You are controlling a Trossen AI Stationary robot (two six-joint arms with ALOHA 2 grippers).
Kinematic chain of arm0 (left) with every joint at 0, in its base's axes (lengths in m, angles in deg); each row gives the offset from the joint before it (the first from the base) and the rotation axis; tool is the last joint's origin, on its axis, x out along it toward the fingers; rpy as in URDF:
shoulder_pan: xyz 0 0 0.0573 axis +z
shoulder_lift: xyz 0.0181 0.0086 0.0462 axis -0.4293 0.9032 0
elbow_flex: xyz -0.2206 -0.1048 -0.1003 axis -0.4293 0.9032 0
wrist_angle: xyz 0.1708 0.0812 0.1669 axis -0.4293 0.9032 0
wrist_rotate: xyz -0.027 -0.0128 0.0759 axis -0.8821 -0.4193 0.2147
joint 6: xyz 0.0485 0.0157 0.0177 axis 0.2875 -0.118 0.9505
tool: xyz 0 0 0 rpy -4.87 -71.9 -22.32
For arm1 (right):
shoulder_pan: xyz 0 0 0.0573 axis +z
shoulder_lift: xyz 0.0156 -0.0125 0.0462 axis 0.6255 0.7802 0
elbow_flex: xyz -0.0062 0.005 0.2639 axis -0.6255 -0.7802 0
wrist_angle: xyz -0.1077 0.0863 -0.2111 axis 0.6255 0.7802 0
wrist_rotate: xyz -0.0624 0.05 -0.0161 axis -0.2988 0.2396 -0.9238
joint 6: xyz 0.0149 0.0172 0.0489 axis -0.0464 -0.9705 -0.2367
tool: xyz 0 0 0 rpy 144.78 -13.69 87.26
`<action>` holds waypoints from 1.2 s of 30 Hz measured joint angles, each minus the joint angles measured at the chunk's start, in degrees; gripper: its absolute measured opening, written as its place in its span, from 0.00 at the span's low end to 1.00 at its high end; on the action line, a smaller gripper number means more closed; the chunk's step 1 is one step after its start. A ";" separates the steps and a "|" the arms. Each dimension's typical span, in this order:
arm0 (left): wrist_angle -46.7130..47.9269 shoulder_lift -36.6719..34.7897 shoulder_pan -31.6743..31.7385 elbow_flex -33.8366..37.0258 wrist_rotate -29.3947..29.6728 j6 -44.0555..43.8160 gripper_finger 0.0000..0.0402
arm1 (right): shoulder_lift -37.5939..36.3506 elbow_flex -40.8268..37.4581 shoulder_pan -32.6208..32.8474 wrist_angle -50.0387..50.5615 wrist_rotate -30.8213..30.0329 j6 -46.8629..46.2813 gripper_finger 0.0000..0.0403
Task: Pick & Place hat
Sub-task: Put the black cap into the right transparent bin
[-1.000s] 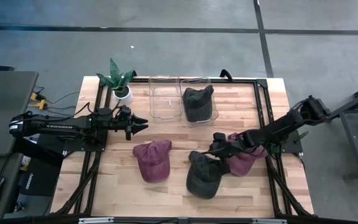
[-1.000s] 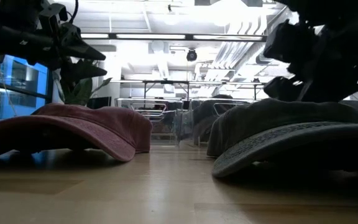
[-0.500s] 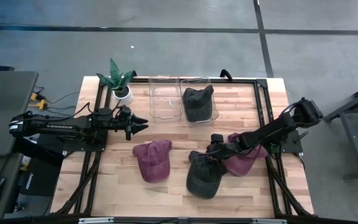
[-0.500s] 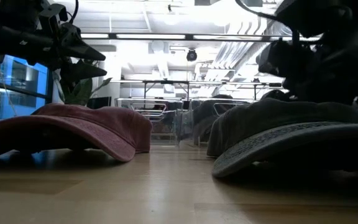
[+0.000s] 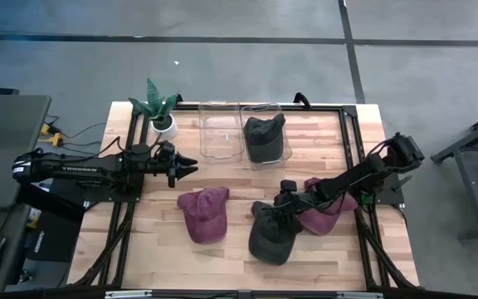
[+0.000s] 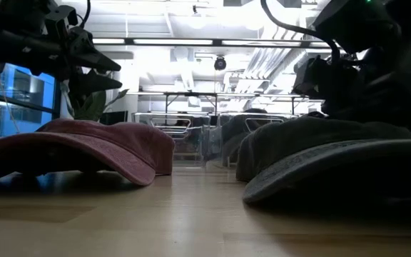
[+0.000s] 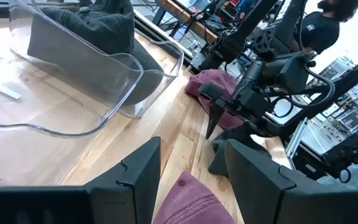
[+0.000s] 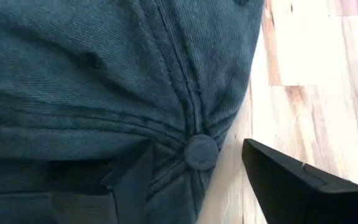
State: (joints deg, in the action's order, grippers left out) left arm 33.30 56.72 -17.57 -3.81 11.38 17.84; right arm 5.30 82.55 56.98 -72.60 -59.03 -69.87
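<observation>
A dark grey hat (image 5: 270, 237) lies crown up on the table near the front, its brim toward the near edge. My right gripper (image 5: 282, 208) is open right over its crown, and in the right wrist view (image 8: 197, 148) its fingers stand either side of the top button (image 8: 202, 151). A maroon hat (image 5: 203, 214) lies flat to its left. A second maroon hat (image 5: 326, 212) lies under my right arm. My left gripper (image 5: 191, 169) hovers open above the table, left of the clear bins. My right gripper comes at the dark grey hat's crown top (image 8: 166, 106) from above, slanting in from the table's right. One finger (image 8: 129, 177) is over the crown cloth and the other (image 8: 288, 177) is beyond the crown's edge, over the wood. I cannot tell whether either finger touches the cloth.
Two clear bins stand at the far middle: the left one (image 5: 220, 130) holds only a small scrap, the right one (image 5: 265, 137) holds another dark hat. A potted plant (image 5: 159, 112) stands at the far left. Bare wood lies between the hats and the bins.
My right arm has swung in and lowered, bringing its gripper down and a little toward the table's left, closer over the dark grey hat's crown. The hats have stayed where they were.
</observation>
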 joint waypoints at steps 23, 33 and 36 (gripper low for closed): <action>0.57 0.00 0.00 0.00 0.00 0.02 0.43 | -1.96 -0.34 0.00 1.76 -2.65 -7.49 0.09; 0.55 0.00 0.01 0.00 0.00 0.02 0.43 | -13.87 -0.39 0.15 7.53 -4.33 -8.92 0.09; 0.57 -0.01 -0.01 0.00 0.00 0.00 0.43 | -18.35 -0.31 0.15 9.75 -4.46 -8.89 0.09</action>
State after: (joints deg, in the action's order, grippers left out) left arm 33.87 56.71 -17.58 -3.81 11.38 17.84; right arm -13.05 82.24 57.14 -62.85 -63.49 -78.77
